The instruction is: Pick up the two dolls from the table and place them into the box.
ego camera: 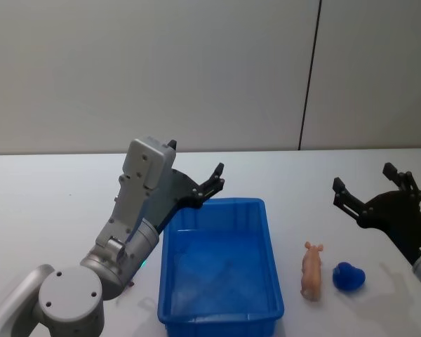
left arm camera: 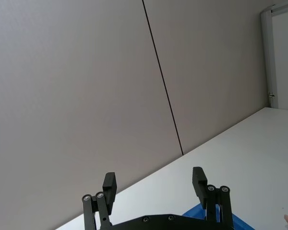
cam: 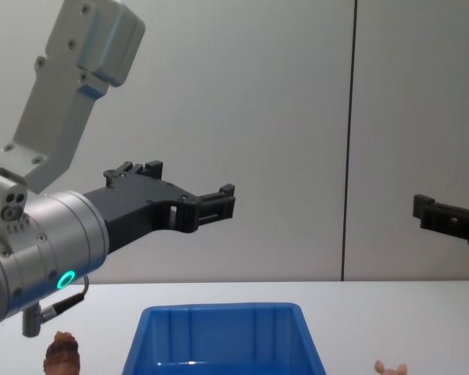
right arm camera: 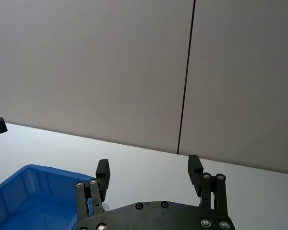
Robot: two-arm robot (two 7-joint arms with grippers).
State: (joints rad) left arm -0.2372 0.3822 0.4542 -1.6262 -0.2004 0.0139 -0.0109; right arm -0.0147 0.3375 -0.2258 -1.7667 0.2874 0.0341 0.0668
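Note:
The blue box [ego camera: 221, 319] stands on the white table [ego camera: 49, 203] in front of me. A pale pink doll [ego camera: 311, 271] lies on the table just right of the box. A reddish-brown doll [cam: 62, 351] stands left of the box, low in the chest view. My left gripper [ego camera: 196, 163] hangs open in the air above the box's far left corner, nothing between its fingers [left arm camera: 109, 183]. My right gripper [ego camera: 363, 177] is open and empty too, raised above the table, behind and to the right of the pink doll.
A small blue rounded object [ego camera: 349, 277] lies right of the pink doll. A grey wall with a dark vertical seam [ego camera: 309, 77] rises behind the table. Bare tabletop stretches behind the box and on the left side.

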